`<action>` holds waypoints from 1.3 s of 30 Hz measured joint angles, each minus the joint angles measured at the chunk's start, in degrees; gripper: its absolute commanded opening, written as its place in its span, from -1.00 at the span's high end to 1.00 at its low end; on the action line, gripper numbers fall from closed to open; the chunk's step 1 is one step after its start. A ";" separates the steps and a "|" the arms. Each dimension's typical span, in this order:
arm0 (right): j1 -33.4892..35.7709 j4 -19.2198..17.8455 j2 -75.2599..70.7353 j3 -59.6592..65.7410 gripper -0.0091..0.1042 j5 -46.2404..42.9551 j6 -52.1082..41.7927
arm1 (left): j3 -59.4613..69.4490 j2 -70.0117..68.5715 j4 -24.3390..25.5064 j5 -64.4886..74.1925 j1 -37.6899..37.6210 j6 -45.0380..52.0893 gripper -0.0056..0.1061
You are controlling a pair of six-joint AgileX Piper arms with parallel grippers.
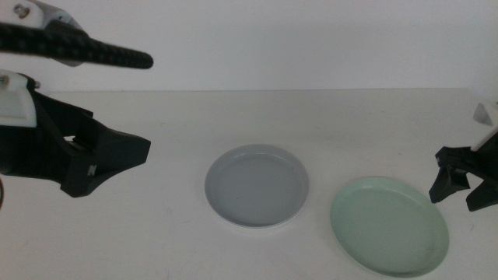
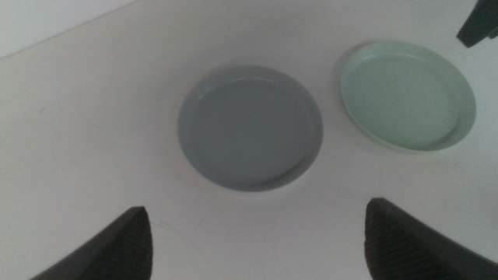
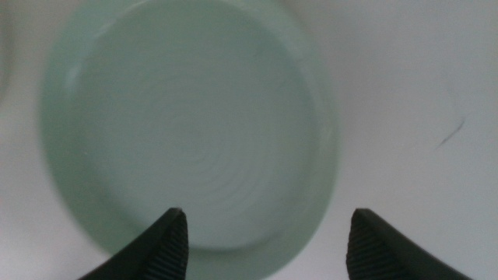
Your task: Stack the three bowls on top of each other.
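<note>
A grey-blue bowl sits on the table's middle. A whitish edge shows under its near rim, and I cannot tell whether another bowl lies beneath. A pale mint green bowl lies to its right, near the front, apart from it. My left gripper hovers open at the left, clear of both bowls, with nothing between its jaws. My right gripper hangs open just over the mint bowl's right rim, touching nothing.
The white table runs back to a pale wall. Bare tabletop lies behind both bowls and between the left gripper and the grey-blue bowl.
</note>
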 measured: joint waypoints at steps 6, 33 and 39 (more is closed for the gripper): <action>-0.30 -1.22 6.94 -0.16 0.00 -3.05 -0.18 | 0.00 0.00 0.00 0.00 0.00 0.00 -0.98; -0.30 -5.75 7.68 -2.58 0.86 -2.16 -0.12 | 0.05 0.00 0.00 0.00 0.00 0.00 -0.98; 1.87 -7.09 0.61 -10.51 0.85 4.94 4.67 | 0.05 0.00 0.00 0.00 0.00 0.00 -0.98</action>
